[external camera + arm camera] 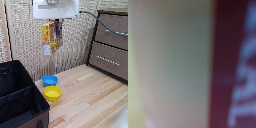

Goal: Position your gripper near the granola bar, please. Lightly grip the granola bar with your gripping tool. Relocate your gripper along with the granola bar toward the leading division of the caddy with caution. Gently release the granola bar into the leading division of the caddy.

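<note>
The granola bar carton (49,36), red and yellow-orange, hangs upright high above the table at the top middle of the exterior view. My gripper (56,26) is shut on it just below the white wrist block, the dark, blue-tipped fingers clamping its upper part. The carton fills the wrist view as a blurred pale and dark red surface (228,65). The black fabric caddy (20,100) stands low at the exterior view's left, dividers visible inside. The carton is above and to the right of the caddy, over the bowls.
A blue bowl (49,80) and a yellow bowl (52,93) sit on the wooden table beside the caddy. A brown drawer cabinet (112,45) stands at the exterior view's right. A woven wall runs behind.
</note>
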Robot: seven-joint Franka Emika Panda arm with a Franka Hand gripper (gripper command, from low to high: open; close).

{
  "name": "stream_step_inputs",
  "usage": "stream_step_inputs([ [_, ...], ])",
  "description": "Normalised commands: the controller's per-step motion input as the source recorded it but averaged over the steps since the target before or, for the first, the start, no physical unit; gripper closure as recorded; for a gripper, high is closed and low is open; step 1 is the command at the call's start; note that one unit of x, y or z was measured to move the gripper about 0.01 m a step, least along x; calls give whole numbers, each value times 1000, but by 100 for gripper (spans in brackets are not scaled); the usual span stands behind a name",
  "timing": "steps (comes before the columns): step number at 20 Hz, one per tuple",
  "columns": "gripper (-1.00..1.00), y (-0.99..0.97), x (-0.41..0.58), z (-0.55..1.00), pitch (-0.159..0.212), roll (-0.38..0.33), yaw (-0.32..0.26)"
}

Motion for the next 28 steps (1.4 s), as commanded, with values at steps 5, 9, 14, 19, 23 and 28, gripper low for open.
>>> stream_step_inputs([
  [5, 100, 720, -18, 0, 13, -24, -160],
  [9, 100, 744, -138, 0, 2, -14, -124],
  [14, 100, 782, -115, -70, 53, -46, -109],
  [19, 100, 785, -52, -95, 56, -49, -121],
  [23, 100, 764, -2, -81, 55, -41, -138],
  [28, 100, 769, -82, -61, 51, -35, -119],
])
